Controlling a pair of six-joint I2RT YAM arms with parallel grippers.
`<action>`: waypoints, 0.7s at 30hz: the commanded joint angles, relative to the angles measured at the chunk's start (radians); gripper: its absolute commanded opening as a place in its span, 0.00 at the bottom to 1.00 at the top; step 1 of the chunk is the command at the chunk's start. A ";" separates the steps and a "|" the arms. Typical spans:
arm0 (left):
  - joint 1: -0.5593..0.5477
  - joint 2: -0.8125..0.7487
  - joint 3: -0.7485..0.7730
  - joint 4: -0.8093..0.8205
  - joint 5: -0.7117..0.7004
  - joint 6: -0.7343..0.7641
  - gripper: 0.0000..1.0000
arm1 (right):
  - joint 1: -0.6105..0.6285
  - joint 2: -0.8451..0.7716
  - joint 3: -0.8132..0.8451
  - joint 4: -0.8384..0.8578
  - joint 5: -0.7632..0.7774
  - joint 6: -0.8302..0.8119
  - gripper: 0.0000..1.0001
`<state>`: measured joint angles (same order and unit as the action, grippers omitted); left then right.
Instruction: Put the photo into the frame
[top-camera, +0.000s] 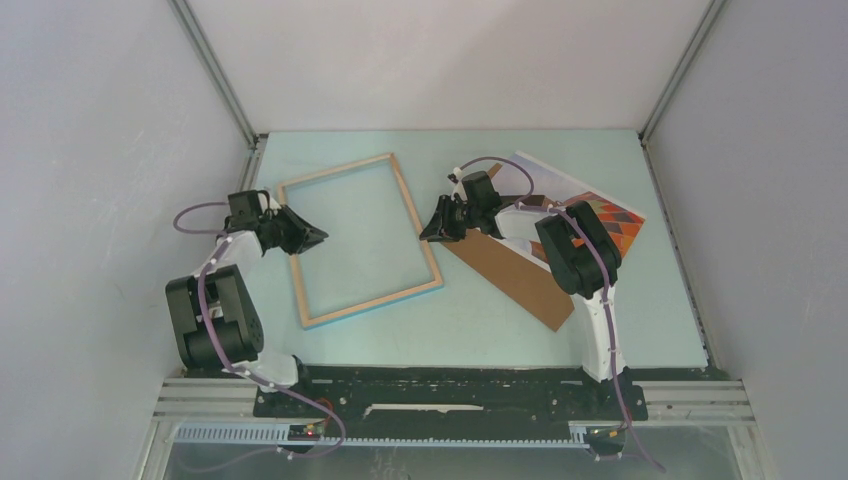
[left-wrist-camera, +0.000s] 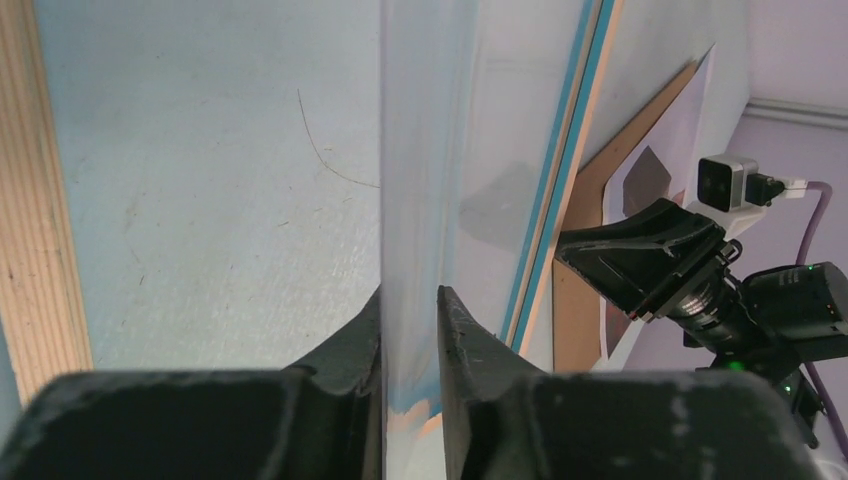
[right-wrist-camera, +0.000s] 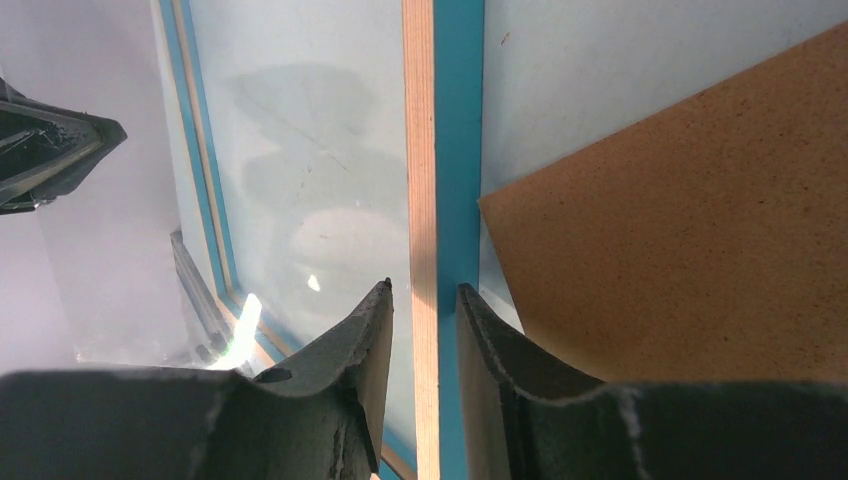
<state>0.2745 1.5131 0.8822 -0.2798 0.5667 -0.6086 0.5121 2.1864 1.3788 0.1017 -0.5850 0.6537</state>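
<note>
The frame (top-camera: 335, 170), light wood with a teal edge and a clear pane, lies at the centre-left of the table. My left gripper (top-camera: 318, 238) is above the pane, inside the left rail. In the left wrist view the jaws (left-wrist-camera: 408, 292) are nearly shut, with a blurred pale band in the gap, and the far rail (left-wrist-camera: 562, 150) shows beyond. My right gripper (top-camera: 425, 235) is at the right rail. In the right wrist view the jaws (right-wrist-camera: 425, 288) close around the wood-and-teal rail (right-wrist-camera: 440, 150). The photo (top-camera: 612, 212), white-bordered with orange-red and dark patches, lies at the back right, partly under the right arm.
A plain brown backing board (top-camera: 515, 278) lies just right of the frame, partly under the photo; it also shows in the right wrist view (right-wrist-camera: 680, 220). Grey enclosure walls stand close on the left, right and back. The arm bases sit at the near edge.
</note>
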 joint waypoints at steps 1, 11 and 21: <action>-0.003 0.029 0.076 -0.026 0.064 0.043 0.20 | 0.020 0.012 0.016 0.017 -0.026 0.000 0.37; 0.021 -0.002 0.057 -0.037 0.043 0.047 0.35 | 0.020 0.010 0.017 0.013 -0.026 -0.004 0.37; 0.053 -0.132 -0.013 -0.027 0.011 0.038 0.53 | 0.020 0.011 0.016 0.014 -0.029 -0.002 0.36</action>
<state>0.3180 1.4528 0.9039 -0.3218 0.5819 -0.5758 0.5190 2.1902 1.3788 0.1013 -0.5861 0.6533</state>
